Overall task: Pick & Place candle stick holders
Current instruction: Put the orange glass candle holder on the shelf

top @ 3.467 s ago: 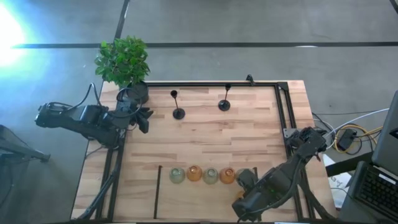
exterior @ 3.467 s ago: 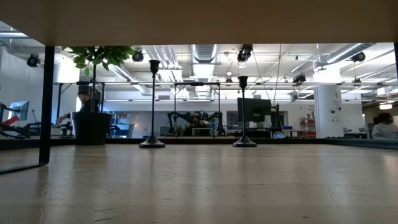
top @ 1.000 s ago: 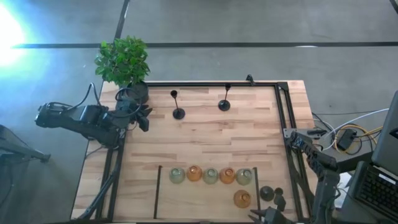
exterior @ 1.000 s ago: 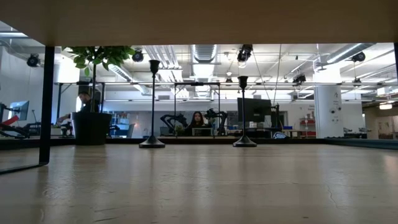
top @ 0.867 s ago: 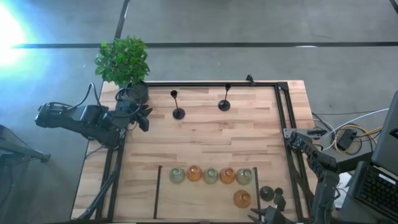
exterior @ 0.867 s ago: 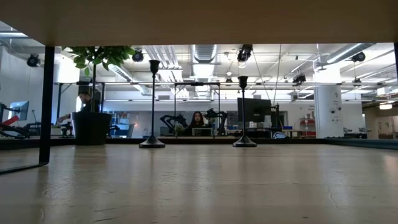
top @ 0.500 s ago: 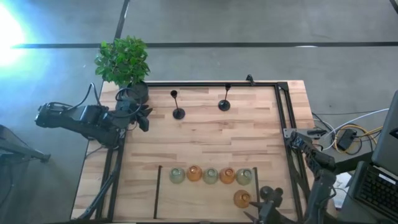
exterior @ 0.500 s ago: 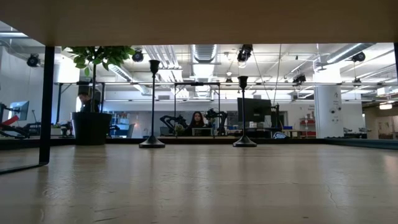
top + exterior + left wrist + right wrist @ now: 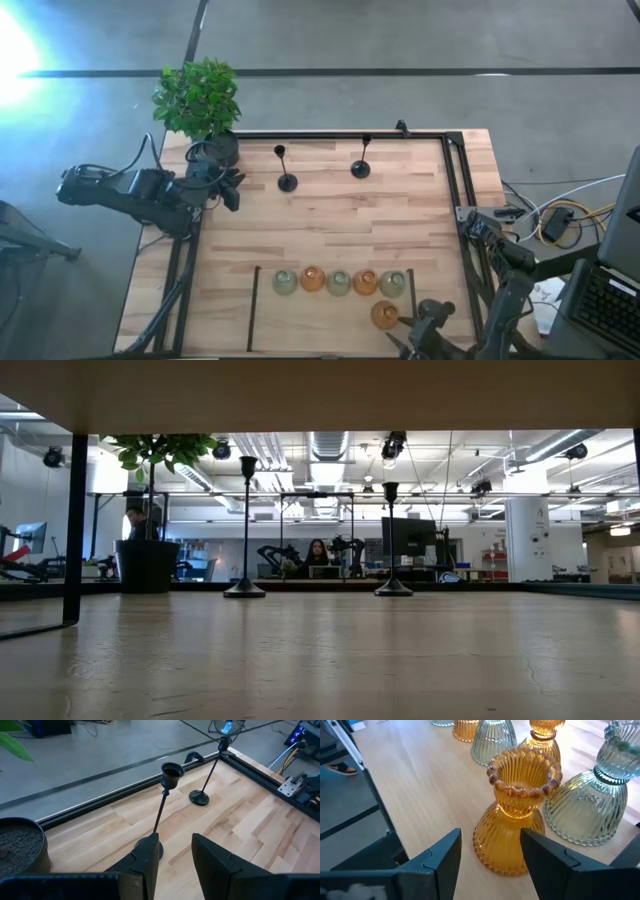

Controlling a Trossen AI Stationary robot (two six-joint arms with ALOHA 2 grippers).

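5 ribbed glass candle stick holders (image 9: 339, 282) stand in a row near the table's (image 9: 330, 225) front edge in the high view, pale green and amber in turn. A 6th amber holder (image 9: 384, 315) stands alone in front of the row's right end, with the right gripper (image 9: 418, 322) just beside it at the front-right corner, its fingers spread and apart from the glass. 2 black thin-stemmed holders (image 9: 287, 181) stand near the back edge. The left gripper (image 9: 232, 190) rests level at the back-left edge beside a potted plant (image 9: 200, 100).

Low view: both black stems rise from round bases, the taller one (image 9: 245, 530) left of the shorter (image 9: 392, 540).

Left wrist view: the dark fingers (image 9: 147, 857) stand moderately apart around nothing, pointing at the nearer black holder (image 9: 165, 795).

Right wrist view: the amber holder (image 9: 517, 815) has a beaded rim, fluted cup and bell-shaped base; the fingers (image 9: 447, 852) stand part open in front of it without touching.
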